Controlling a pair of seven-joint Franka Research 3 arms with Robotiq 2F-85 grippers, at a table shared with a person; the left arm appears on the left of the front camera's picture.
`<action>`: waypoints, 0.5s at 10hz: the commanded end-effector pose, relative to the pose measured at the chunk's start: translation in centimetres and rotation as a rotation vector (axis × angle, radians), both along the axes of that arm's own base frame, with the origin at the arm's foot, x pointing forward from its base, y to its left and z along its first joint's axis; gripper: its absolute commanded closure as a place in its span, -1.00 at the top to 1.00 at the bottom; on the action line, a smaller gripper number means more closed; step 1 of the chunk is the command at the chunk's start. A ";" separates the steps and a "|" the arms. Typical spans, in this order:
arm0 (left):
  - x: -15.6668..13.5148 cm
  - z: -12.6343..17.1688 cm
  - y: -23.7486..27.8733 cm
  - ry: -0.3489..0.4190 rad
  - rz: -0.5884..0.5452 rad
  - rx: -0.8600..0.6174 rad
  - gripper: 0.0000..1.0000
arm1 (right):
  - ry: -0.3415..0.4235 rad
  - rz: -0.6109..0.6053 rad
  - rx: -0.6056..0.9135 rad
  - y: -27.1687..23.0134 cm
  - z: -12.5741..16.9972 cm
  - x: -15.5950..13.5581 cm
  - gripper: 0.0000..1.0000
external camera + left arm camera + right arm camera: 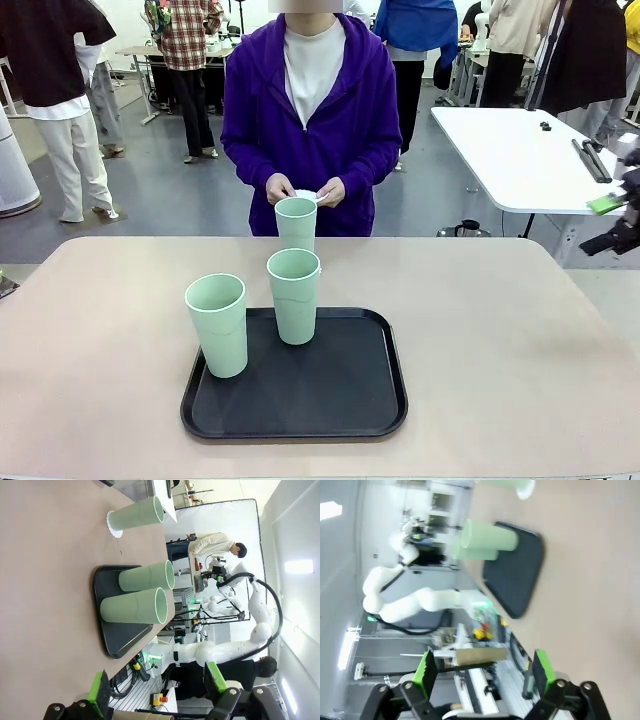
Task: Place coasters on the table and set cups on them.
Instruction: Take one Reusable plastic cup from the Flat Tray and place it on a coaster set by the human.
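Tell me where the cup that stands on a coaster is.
In the front view that cup stands on the table just beyond the black tray's far edge, near the middle, right in front of the person.

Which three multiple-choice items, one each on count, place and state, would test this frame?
1. How many tall pale mint-green plastic tumblers stand on the black rectangular tray?
A one; B two; C three.

2. Where is the round white scalloped coaster that has a tumbler on it?
A on the beige-pink tabletop, beyond the tray; B on the tray; C on the white table.

3. How is the left pincer?
A shut on a tumbler; B shut on a coaster; C open and empty.

Key:
1 B: two tumblers stand on the tray, and the third tumbler stands beyond it.
2 A: the left wrist view shows the coaster flat on the tabletop under the far tumbler.
3 C: its green pads stand apart with nothing between them.
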State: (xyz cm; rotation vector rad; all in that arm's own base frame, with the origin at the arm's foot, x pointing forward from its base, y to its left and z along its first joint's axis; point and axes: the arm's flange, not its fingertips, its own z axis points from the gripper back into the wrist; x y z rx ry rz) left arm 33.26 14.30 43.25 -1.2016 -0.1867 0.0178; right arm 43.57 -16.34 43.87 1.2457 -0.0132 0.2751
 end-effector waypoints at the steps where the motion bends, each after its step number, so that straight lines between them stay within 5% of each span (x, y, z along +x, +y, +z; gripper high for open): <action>1: -0.1 0.1 0.2 -0.015 -0.006 -0.007 1.00 | 0.080 -0.148 0.207 -4.8 -3.1 2.7 1.00; 5: -0.1 0.1 0.2 -0.015 -0.006 -0.007 1.00 | 0.177 -0.336 0.278 -9.7 -8.4 -2.6 1.00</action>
